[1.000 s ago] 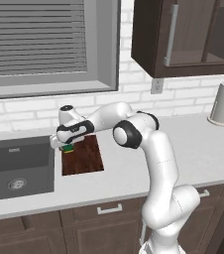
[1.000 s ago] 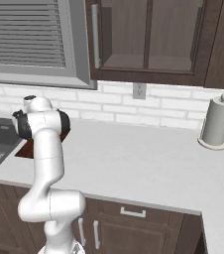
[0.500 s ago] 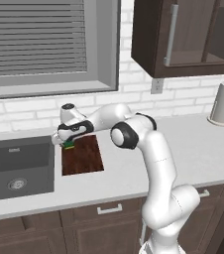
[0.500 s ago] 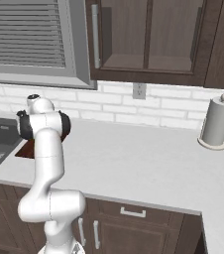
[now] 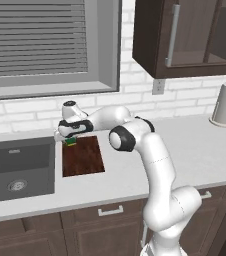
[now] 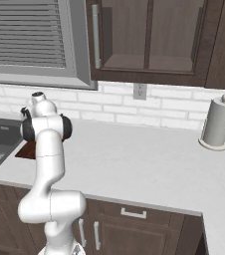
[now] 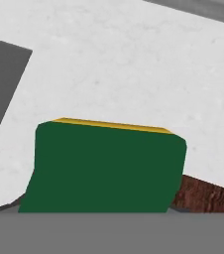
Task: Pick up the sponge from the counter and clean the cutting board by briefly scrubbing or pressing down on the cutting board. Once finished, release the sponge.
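The sponge (image 5: 71,142), green over yellow, sits in my gripper (image 5: 69,138), which is shut on it at the far left corner of the dark wood cutting board (image 5: 83,156). In the hand view the sponge (image 7: 104,166) fills the lower middle and hides my fingertips. Behind it lies the pale counter (image 7: 124,69), and a strip of the cutting board (image 7: 208,196) shows at the lower right. Whether the sponge touches the board I cannot tell. In the right base view my arm covers most of the cutting board (image 6: 27,149).
A dark recessed sink (image 5: 16,167) lies directly left of the board. A paper towel roll (image 5: 224,104) stands at the far right by the brick wall. Upper cabinets (image 5: 185,35) hang above. Open counter (image 5: 195,145) stretches to the right of the board.
The gripper and sponge have shifted from the board's upper left area toward its far edge. The gripper stays shut on the sponge.
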Robot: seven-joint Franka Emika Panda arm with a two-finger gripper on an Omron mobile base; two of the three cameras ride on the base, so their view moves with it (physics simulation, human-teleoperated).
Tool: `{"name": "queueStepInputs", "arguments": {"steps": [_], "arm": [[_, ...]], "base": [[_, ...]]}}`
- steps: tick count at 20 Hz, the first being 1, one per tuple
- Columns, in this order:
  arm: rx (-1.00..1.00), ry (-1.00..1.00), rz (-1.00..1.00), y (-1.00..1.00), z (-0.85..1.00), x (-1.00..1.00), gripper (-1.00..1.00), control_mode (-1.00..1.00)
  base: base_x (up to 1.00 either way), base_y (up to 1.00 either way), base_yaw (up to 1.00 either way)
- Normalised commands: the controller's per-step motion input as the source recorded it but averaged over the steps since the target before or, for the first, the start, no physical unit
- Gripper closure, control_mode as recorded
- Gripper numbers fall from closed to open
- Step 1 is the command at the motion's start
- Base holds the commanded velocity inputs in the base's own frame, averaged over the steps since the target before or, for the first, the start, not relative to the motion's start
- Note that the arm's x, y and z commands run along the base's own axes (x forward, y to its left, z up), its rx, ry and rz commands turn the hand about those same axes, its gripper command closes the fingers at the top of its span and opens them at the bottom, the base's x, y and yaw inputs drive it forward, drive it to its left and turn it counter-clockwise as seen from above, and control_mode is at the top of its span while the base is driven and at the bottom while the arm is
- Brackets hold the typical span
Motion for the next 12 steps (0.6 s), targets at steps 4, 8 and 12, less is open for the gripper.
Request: {"name": "queueStepInputs", "arguments": {"steps": [4, 8, 12], "arm": [[0.01, 0.00, 0.00, -0.66, -0.25, -0.01, 1.00, -1.00], [0.02, 0.00, 0.00, -0.62, -0.32, -0.03, 1.00, -1.00], [0.01, 0.00, 0.00, -0.45, -0.39, 0.00, 1.00, -1.00]], "base": [[0.00, 0.00, 0.00], [0.00, 0.00, 0.00], [0.00, 0.00, 0.00]]}}
